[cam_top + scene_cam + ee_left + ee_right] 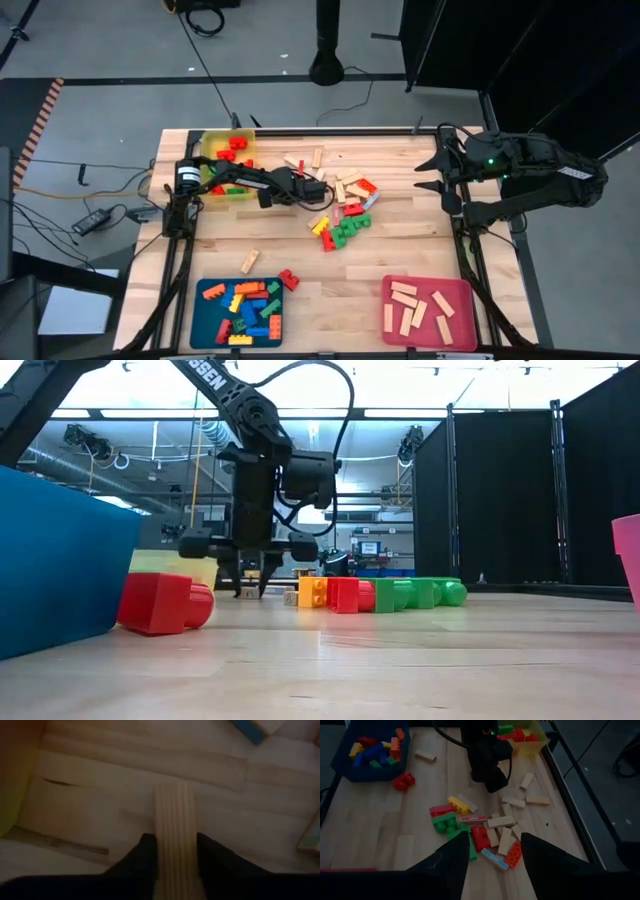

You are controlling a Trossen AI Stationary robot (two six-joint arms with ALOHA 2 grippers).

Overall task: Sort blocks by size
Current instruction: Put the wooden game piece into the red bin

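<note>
Pale wooden bar (173, 815) lies between the left gripper's (172, 851) half-closed fingers on the tabletop (400, 250); "SSEN" shows on its arm; right gripper (428, 180), half-open, holds nothing.

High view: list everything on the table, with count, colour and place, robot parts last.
yellow tray: one, far left corner, red and green bricks inside.
blue tray: one, near left, mixed bricks.
pink tray: one, near right, pale wooden bars.
loose blocks: many, mixed colours and pale wood, table centre.
red brick: one, beside blue tray.
wooden bar: one, pale, between the left claw's fingers.
left claw: just left of central pile.
right claw: open, waiting at right edge.
</note>
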